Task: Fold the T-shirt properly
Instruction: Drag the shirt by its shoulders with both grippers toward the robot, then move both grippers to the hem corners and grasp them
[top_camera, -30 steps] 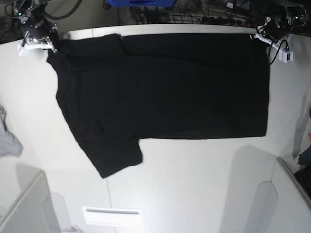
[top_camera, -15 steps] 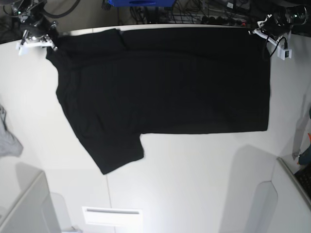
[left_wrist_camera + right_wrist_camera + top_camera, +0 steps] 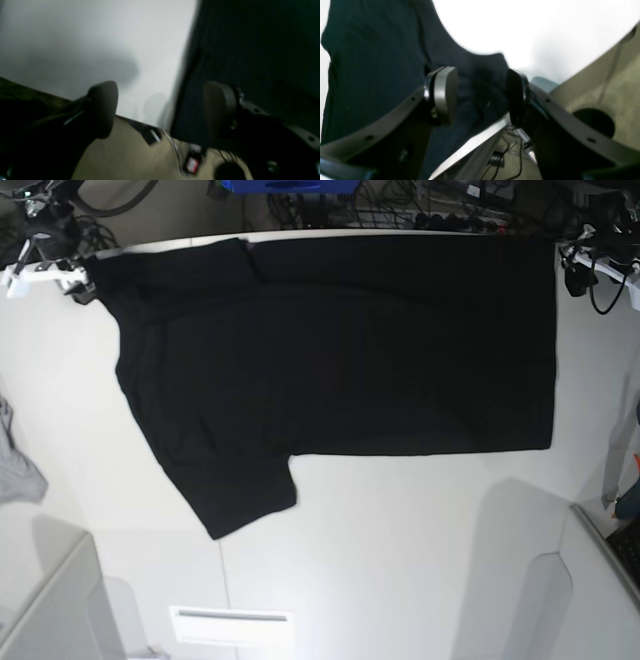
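Both grippers have just let go. A second ago each was pinched shut on a far corner of the large black short-sleeved cloth T-shirt; now the left gripper shows its two dark pads spread wide with nothing between them, one over the white table, the other over dark cloth. The right gripper also stands parted, its jaws apart with black fabric visible behind the gap, not clamped in it.

In the base view the right gripper sits just off the T-shirt's far sleeve corner and the left gripper just off its far hem corner, each a little farther out from the shirt than half a second ago.

The T-shirt itself lies flat and folded in half across the far half of the white table, its far edge having crept up to the table's back rim over the last second, with the near sleeve jutting towards the camera. No print shows, so the plain side seems to be up. A small light grey cloth lies well apart from the shirt, beyond the sleeve end.

That release looks like the end of a stretch-and-lay-out step: the shirt is smoothed and already folded in half lengthwise, with further folds still ahead.
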You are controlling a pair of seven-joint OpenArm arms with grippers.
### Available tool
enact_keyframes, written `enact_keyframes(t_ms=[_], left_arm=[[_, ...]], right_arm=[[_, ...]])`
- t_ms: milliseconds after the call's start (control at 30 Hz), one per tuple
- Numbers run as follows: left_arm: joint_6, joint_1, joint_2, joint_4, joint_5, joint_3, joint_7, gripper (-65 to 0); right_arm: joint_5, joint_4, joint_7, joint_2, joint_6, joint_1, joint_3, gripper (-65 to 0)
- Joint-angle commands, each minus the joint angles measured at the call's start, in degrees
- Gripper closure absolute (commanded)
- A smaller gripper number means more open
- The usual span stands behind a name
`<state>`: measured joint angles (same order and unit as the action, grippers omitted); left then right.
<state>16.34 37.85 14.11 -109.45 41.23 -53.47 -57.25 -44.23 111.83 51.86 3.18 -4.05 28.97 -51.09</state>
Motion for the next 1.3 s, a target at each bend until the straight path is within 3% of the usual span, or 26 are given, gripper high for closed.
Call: enact_keyframes(t_ms=[0,100,200,267,433,467,567,667,800,867,1033,1267], left_arm=[[-0.03,-0.53,0.88,-1.8,0.39,-2.13,0.86,-51.2],[-0.03,-3.34,1.14,-1.98,0.22,-5.38,0.86,-50.8],[-0.03,-6.07,2.64,-1.8,-0.05,-5.03,0.86,-46.4],[-0.03,-7.47,3.08,-1.45,-0.05,-3.19,0.86,-36.4],[-0.03,-9.49,3.17,-1.36,-0.05,-2.22,0.86,-2.1],[-0.03,-9.67,3.17,-1.36,-0.05,-2.22,0.86,0.0],[-0.03,-9.49,3.17,-1.36,-0.05,-2.31,0.86,0.0],[-0.03,-9.14,3.17,-1.36,-0.05,-2.66,0.86,0.0],[-0.03,-9.05,3.17,-1.28,-0.05,-2.75,0.86,-31.8],[-0.03,-9.05,3.17,-1.28,-0.05,-2.75,0.86,-42.0],[-0.03,-9.76,3.17,0.66,-0.05,-2.66,0.86,-41.0],[-0.03,-11.96,6.51,8.83,-0.05,-2.22,0.86,-41.1]], right_arm=[[-0.56,1.0,-0.91,-2.26,-0.47,-1.24,-0.29,-30.6],[-0.48,0.92,-0.73,-5.69,-0.47,-6.42,2.08,-30.6],[-0.48,-1.02,-0.82,-10.52,-0.47,-12.4,10.08,-30.6],[-0.48,-5.68,-0.91,-13.25,-0.39,-18.47,16.32,-30.6],[-0.39,-25.46,-1.53,-18.17,-0.3,-35.26,27.13,-30.6],[-0.39,-29.68,-2.49,-19.05,-0.3,-38.25,29.16,-30.6],[-0.39,-42.51,-8.03,-22.21,-0.39,-46.16,36.89,-31.1],[-0.48,-56.49,-12.87,-24.06,-0.47,-53.98,45.51,-36.8],[-0.48,-64.05,-16.82,-24.15,-2.93,-58.38,52.1,-39.0],[-0.48,-67.13,-17.79,-24.15,-3.64,-60.31,55.0,-39.0],[-0.48,-72.05,-20.78,-23.8,-3.9,-62.95,63.71,-39.0],[-0.48,-72.05,-20.95,-23.53,-3.99,-62.77,68.1,-38.9]])
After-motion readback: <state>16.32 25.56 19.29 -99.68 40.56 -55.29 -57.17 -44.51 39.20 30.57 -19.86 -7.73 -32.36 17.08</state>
